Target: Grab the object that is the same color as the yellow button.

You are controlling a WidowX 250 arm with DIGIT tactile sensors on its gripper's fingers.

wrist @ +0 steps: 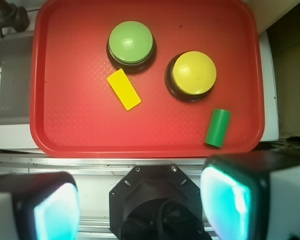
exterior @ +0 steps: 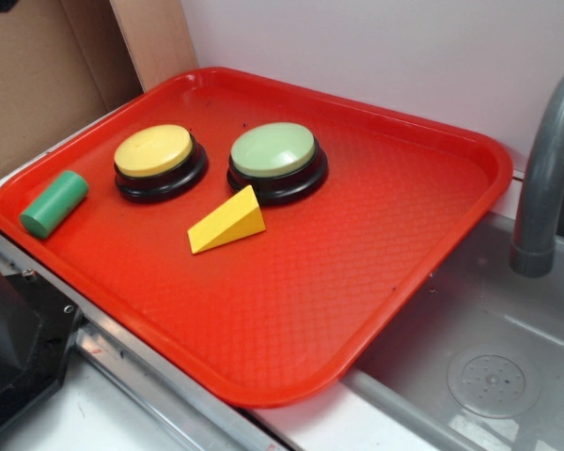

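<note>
End effector (wrist: 140, 207) high above, pads spread wide, holding nothing. Yellow wedge (exterior: 227, 222) lies on red tray (exterior: 357, 310), just in front of green button (exterior: 274, 150), near yellow button (exterior: 153, 150). Risk: sloped face slips from pads; descent clips green button.

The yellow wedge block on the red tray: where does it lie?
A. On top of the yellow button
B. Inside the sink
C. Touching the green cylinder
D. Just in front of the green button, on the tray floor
D: the yellow wedge block lies flat on the red tray, close in front of the green button, apart from the yellow button and the green cylinder.
</note>
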